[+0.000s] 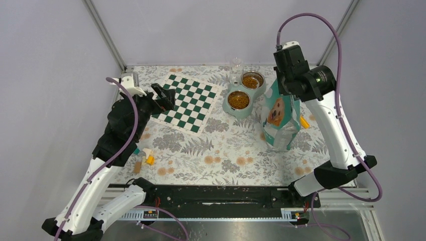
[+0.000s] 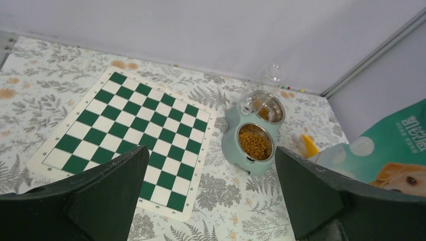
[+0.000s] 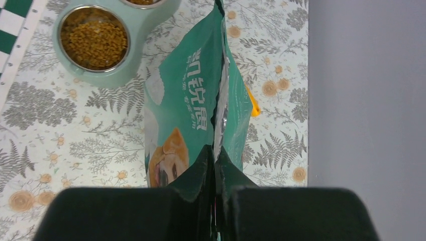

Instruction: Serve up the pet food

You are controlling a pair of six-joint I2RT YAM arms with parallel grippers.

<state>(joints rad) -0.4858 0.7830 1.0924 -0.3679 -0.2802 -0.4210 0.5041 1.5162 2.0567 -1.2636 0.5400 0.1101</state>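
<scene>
The pet food (image 3: 94, 37) already fills both of the 2 steel bowls in the pale green feeder (image 3: 125, 73), at the upper left of the right wrist view. Serving looks all but done, and the step in hand seems to be parking the bag (image 3: 183, 100). The right gripper (image 3: 215, 173) is pinched tight on the bag's top seam at bottom centre. The left gripper (image 2: 211, 150) hangs over the chessboard (image 2: 125, 130), jaws wide apart and holding nothing. The next move calls for letting go only once the tall, soft bag stands on its own base, or it may tip towards the feeder. The teal bag carries white Chinese characters, which I cannot read surely, and a golden dog picture.
</scene>
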